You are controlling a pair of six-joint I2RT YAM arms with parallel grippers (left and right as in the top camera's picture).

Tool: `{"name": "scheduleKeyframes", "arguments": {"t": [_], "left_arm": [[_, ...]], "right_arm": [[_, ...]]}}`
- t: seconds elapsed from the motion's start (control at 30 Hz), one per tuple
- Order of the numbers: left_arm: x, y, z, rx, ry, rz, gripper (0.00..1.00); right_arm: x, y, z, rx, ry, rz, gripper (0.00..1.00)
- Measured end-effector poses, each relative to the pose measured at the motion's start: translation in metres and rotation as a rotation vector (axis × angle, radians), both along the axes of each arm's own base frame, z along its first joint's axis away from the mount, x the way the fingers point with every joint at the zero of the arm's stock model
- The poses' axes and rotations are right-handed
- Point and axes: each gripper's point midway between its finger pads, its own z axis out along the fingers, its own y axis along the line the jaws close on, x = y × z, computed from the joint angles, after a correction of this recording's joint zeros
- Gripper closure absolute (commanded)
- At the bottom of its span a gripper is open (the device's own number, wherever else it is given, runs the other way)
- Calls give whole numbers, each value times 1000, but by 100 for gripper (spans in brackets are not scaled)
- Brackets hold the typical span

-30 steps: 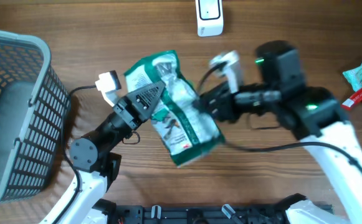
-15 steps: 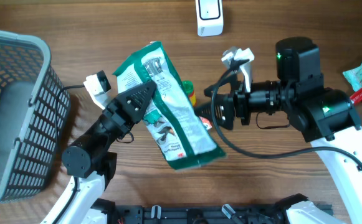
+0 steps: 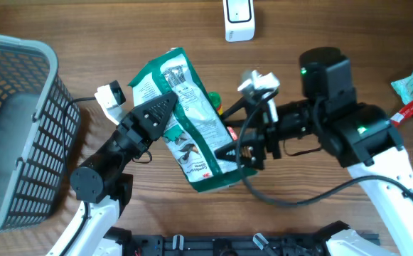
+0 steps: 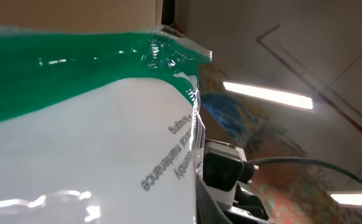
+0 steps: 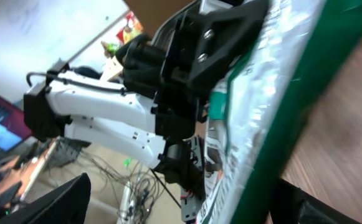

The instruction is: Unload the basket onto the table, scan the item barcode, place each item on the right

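My right pincer (image 3: 242, 151) is wide open, moving in to grasp the pouch (image 3: 195, 135) mid-frame. Only my left pincer (image 3: 162, 110) clamps it now, so it must show the barcode.

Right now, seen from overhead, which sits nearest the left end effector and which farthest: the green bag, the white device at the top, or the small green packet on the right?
1. The green bag, mid-table, gripped by the left end effector itself.
2. The white device, up and to the right, at the table's top edge.
3. The small green packet, at the far right edge.
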Motion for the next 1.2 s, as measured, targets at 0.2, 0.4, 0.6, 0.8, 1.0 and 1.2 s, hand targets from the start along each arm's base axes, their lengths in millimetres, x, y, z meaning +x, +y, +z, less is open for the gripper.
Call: {"name": "scheduleKeyframes", "arguments": {"t": [0.2,0.4,0.6,0.8,1.0,1.2], "left_arm": [[0,0,0,0,0,0,96],[0,0,0,0,0,1,96],[0,0,0,-1,0,1,95],[1,1,0,-4,6,3,0],[-1,-1,-2,16,2,-14,0],[-10,-4,-18,165,-54,-69,0]], "right_arm": [[6,18,-30,-110,15,-17,12],[19,28,-56,-174,65,-27,40],[27,28,-57,-171,57,-46,96],[30,19,-61,-196,126,-84,95],[1,0,-27,-161,37,-105,95],[-57,-54,11,-175,-155,-250,95]]}}
